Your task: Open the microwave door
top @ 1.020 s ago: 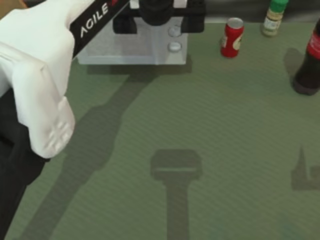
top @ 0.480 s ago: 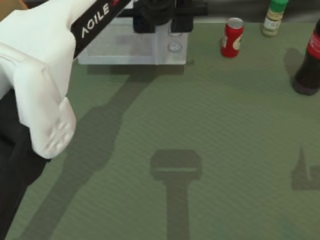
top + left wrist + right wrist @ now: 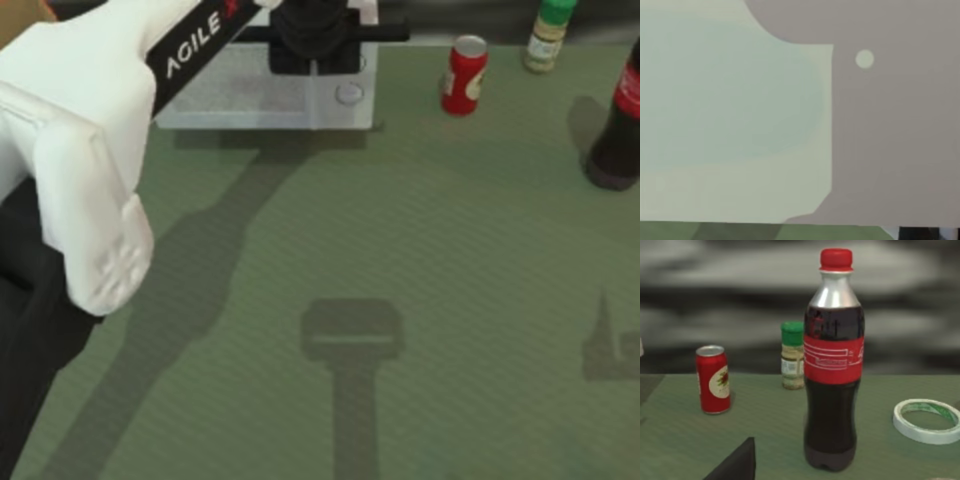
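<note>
Reaching over the boxy white microwave (image 3: 300,100) — left pincer (image 3: 312,40) above its speckled-mesh door (image 3: 235,95)

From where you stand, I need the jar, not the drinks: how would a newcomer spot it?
Start at the green table's far right corner, where the tall cola bottle stands. The jar sits farther back, between that bottle and the red can. It alone has a green lid and pale contents.
</note>
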Action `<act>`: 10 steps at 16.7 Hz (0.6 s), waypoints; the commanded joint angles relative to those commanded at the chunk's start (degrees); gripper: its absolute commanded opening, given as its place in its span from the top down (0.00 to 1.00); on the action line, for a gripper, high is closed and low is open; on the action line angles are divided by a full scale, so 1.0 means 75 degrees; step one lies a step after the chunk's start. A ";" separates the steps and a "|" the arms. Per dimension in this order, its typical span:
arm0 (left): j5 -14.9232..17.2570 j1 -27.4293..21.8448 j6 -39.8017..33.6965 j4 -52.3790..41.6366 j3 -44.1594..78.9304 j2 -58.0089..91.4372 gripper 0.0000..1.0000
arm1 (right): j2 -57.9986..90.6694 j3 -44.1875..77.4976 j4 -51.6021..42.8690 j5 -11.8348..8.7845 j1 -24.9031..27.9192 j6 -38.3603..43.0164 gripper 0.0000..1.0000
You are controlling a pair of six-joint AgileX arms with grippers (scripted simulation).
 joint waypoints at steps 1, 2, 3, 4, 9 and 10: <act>0.0047 -0.0164 -0.0021 -0.0026 -0.0372 -0.0217 1.00 | 0.0000 0.0000 0.0000 0.0000 0.0000 0.0000 0.00; 0.0041 -0.0167 -0.0020 -0.0007 -0.0397 -0.0236 1.00 | 0.0000 0.0000 0.0000 0.0000 0.0000 0.0000 0.00; 0.0020 -0.0170 -0.0023 0.0064 -0.0500 -0.0311 1.00 | 0.0000 0.0000 0.0000 0.0000 0.0000 0.0000 0.00; -0.0008 -0.0168 -0.0034 0.0175 -0.0684 -0.0432 1.00 | 0.0000 0.0000 0.0000 0.0000 0.0000 0.0000 0.00; -0.0097 -0.0187 -0.0153 0.0931 -0.2301 -0.1233 1.00 | 0.0000 0.0000 0.0000 0.0000 0.0000 0.0000 0.00; -0.0106 -0.0198 -0.0175 0.1057 -0.2526 -0.1360 1.00 | 0.0000 0.0000 0.0000 0.0000 0.0000 0.0000 0.00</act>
